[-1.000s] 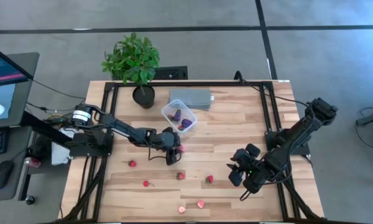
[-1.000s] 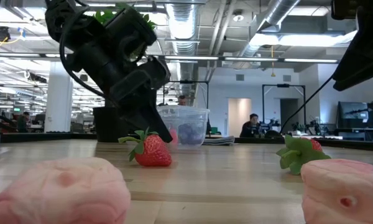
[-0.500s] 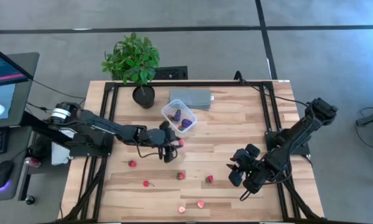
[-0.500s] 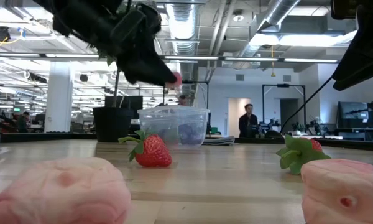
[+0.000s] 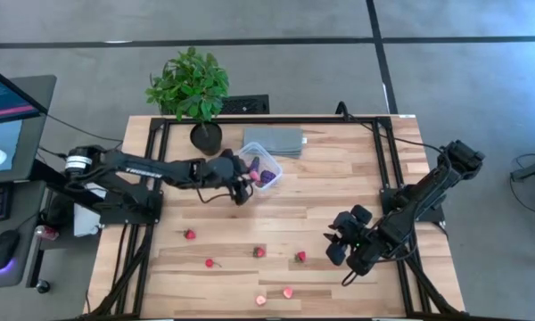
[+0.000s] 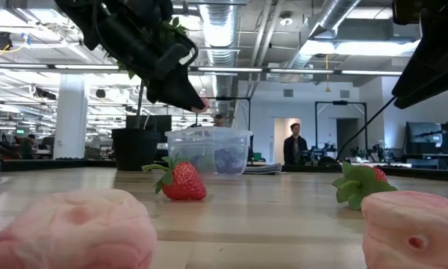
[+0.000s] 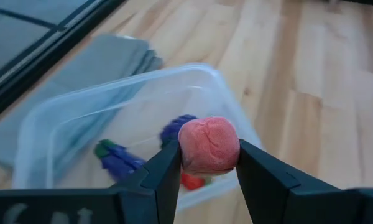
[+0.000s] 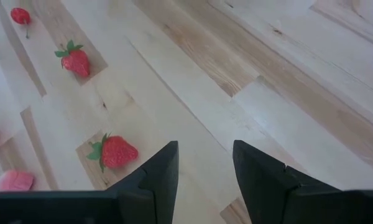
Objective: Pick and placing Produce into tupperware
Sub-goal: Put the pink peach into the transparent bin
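With the left hand [image 7: 206, 171] clamped on a pale pink fruit piece [image 7: 208, 144] just above the near rim of the tupperware [image 7: 62, 118], it should move over the opening before letting go

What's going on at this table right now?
A two-armed robot is putting toy fruit into a clear box. The left gripper holds a pale pink piece between its fingers, raised just beside the box's near rim. The box already has purple and red pieces inside. Several strawberries and pink pieces lie loose on the table. The right gripper hangs empty over the table's right side, fingers apart.
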Tool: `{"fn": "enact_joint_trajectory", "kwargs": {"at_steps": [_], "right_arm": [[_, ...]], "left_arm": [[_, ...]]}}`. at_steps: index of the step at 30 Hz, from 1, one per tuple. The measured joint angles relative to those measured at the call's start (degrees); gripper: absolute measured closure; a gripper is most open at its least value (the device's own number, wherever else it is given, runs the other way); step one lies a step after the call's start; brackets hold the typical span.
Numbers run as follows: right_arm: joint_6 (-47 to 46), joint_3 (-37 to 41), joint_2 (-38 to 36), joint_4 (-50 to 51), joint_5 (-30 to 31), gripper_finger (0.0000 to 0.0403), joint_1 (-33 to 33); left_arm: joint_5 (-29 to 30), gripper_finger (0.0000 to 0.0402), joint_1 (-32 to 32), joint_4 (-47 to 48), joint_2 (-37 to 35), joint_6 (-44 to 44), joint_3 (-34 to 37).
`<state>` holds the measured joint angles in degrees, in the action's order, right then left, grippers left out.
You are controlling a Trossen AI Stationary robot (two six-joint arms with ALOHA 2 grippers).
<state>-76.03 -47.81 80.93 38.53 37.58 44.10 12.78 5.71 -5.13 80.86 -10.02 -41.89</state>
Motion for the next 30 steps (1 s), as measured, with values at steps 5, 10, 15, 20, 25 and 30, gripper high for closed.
{"fn": "enact_joint_trajectory", "kwargs": {"at_steps": [5,10,15,20,25,30], "right_arm": [[0.0,0.0,0.0,0.0,0.0,0.0228,0.0],[1.5,0.0,0.0,0.0,0.0,0.0228,-0.6],[3.2,0.0,0.0,0.0,0.0,0.0228,-2.3],[4.1,0.0,0.0,-0.5,0.0,0.0228,-3.0],[4.1,0.0,0.0,-0.4,0.0,0.0228,-3.0],[4.1,0.0,0.0,-0.4,0.0,0.0228,-3.0]], "left_arm": [[-2.3,0.0264,4.2,0.1,0.0,-1.1,0.0],[-3.5,0.0264,7.3,1.4,0.8,-1.6,-1.8],[-5.6,0.0264,9.2,2.9,4.3,-0.5,-4.5],[-6.7,0.0264,10.0,3.2,7.1,-0.2,-6.1],[-7.6,0.0264,10.1,3.1,8.4,0.3,-6.8],[-7.0,0.0264,10.1,3.1,8.4,0.3,-6.8]]}}
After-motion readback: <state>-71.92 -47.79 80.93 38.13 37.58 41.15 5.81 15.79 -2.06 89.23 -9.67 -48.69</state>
